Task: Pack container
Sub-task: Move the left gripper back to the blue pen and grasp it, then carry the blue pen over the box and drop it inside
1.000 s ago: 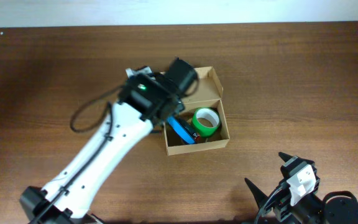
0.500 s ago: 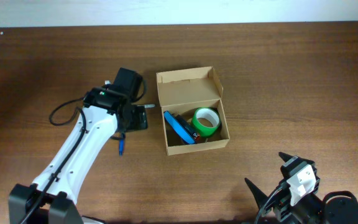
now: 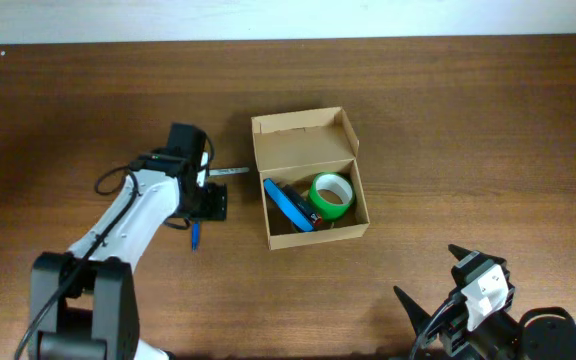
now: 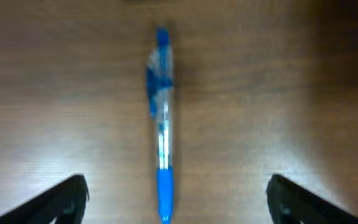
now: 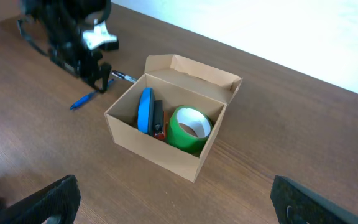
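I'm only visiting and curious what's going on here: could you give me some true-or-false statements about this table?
1. The tan cardboard box is open, flap lid up. True.
2. The green tape roll lies on the wooden table beside the box. False: it sits inside the box.
3. The blue plastic pen lies on the table between the open jaws of the left arm. True.
4. The right arm holds the flat blue plastic item. False: its jaws are open and empty; that item stands inside the box.

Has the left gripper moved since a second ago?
Yes. The left gripper has moved left, off the container it was over, and now sits on the table side of it, by the blue pen.
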### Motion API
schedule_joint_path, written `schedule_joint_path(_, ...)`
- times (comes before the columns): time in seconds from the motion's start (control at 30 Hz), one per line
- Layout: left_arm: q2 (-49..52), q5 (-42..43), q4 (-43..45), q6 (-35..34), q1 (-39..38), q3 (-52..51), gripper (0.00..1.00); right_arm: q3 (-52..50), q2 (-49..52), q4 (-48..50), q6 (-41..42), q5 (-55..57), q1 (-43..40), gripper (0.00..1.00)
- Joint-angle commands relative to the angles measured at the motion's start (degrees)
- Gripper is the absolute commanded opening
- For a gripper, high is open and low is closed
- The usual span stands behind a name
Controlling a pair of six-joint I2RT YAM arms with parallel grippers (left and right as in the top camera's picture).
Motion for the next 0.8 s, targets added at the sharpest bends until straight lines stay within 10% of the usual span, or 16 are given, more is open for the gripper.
schedule_joint_path(0.0,2.16,3.15,1.46,2.16,0.31,-2.21,0.89,-0.13,-0.22,0.17,0.31,0.72,-0.22,0.99)
schedule_joint_path(0.43,7.93,3.13,3.15,2.27,0.31,-2.34,0.71,-0.13,-0.22,0.17,0.31,0.72,-0.22,0.99)
schedule_joint_path(0.77,8.20,3.10,3.17,1.46,0.31,-2.34,0.29,-0.13,-0.22,0.17,0.31,0.72,-0.22,0.99)
